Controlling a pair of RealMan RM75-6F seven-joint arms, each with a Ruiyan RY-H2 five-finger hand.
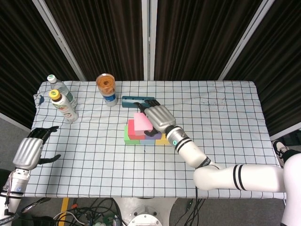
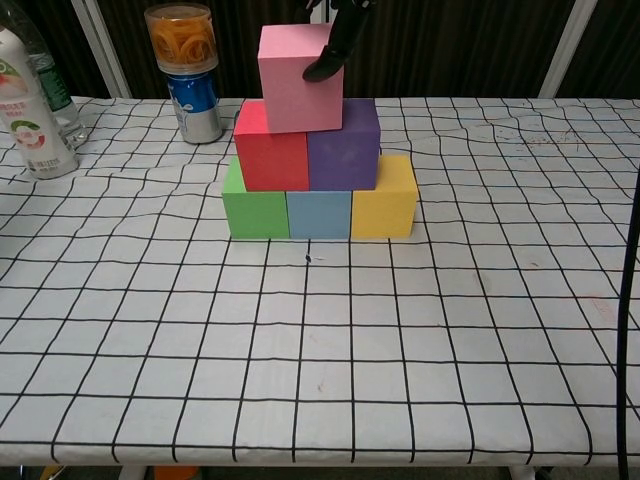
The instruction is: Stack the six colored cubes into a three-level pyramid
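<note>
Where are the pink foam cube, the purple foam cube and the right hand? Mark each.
pink foam cube (image 2: 297, 82), chest view, front face.
purple foam cube (image 2: 343, 150), chest view, front face.
right hand (image 1: 157, 118), head view, back of the hand.

- My right hand (image 1: 157, 117) has a ribbed silver-grey back and black fingers.
- Its white forearm carries black bands, and I see a small green light at the wrist.
- My left hand (image 1: 29, 151) matches: silver shell, black fingers, white arm.
</note>
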